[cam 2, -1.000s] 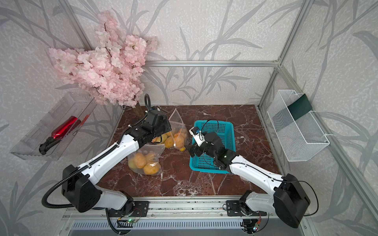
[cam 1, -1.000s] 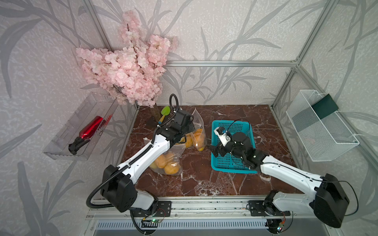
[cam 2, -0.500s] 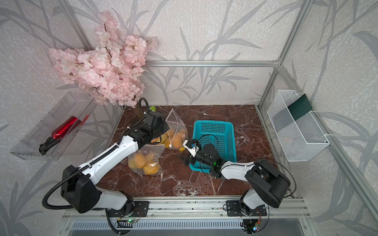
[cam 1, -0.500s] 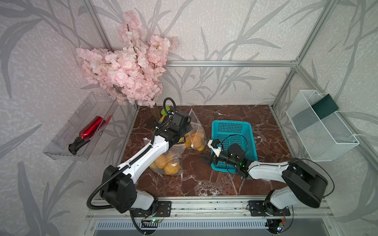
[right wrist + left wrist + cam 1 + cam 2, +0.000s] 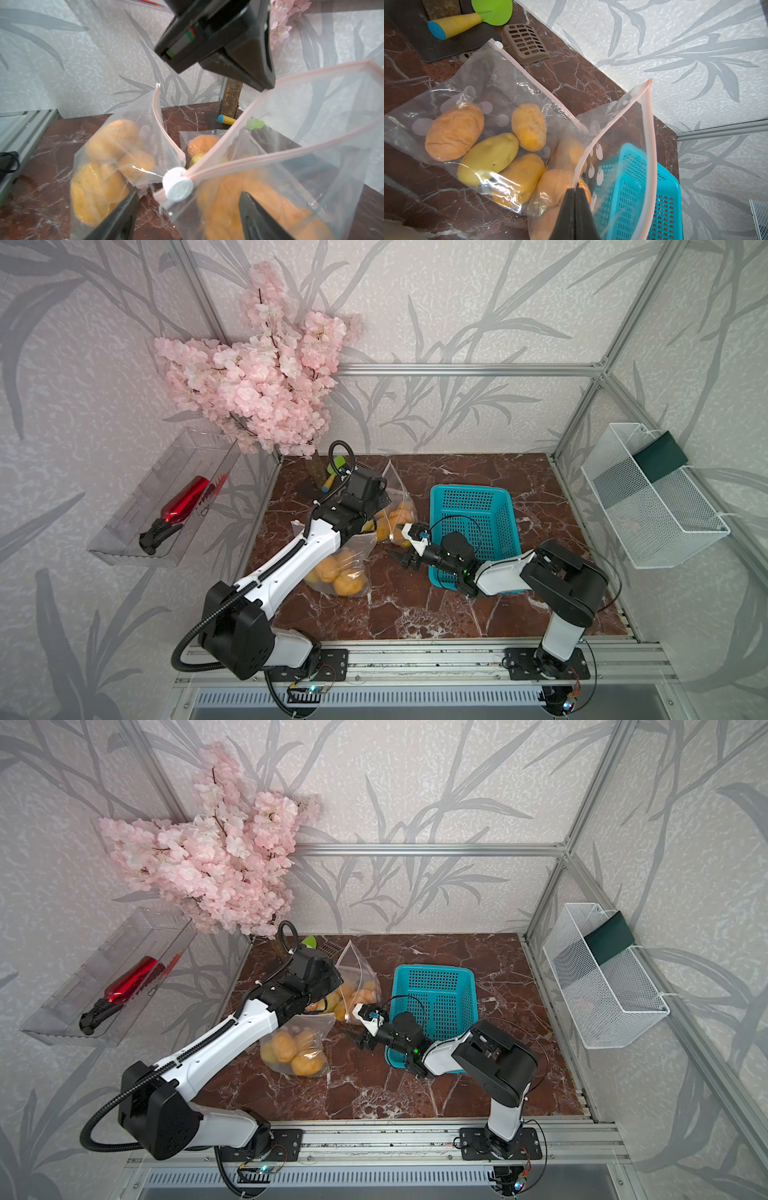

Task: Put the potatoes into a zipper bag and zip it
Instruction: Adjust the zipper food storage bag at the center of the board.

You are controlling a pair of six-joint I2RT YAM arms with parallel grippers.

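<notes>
Right wrist cam: is showing the slider (image 5: 177, 187) sitting btwn the fingers of the right end effector (image 5: 189, 195), which are standing spread on either side, apart from it. Top views are too coarse to show this.
Left wrist cam: is showing the left end effector (image 5: 574, 188) pressing together on the pink rim of the open zipper bag (image 5: 623, 135) and holding its mouth up. A flat zipper bag (image 5: 483, 87) is lying on the counter w/ four potatoes (image 5: 488, 154) inside.
Top views: the left arm (image 5: 299, 556) is covering most of that flat bag. A third bag (image 5: 345, 572) w/ potatoes is slumping nearer the front edge.
Potatoes: every one in view is sitting inside a bag.
Surface: red-brown marbled counter (image 5: 457, 614), w/ grey leaf wallpaper running round back & sides.
Around: teal basket (image 5: 469, 489) is standing just beside the held bag, w/ the right forearm crossing its near corner. Blossom branch (image 5: 257, 381) is hanging over the back-left corner. Red bottle (image 5: 185, 499) is lying in a clear wall tray (image 5: 124, 547). Wire basket (image 5: 652, 506) is hanging on the right wall.
In the way: the left end effector's black body is blocking much of the right wrist cam's look at the wall.
</notes>
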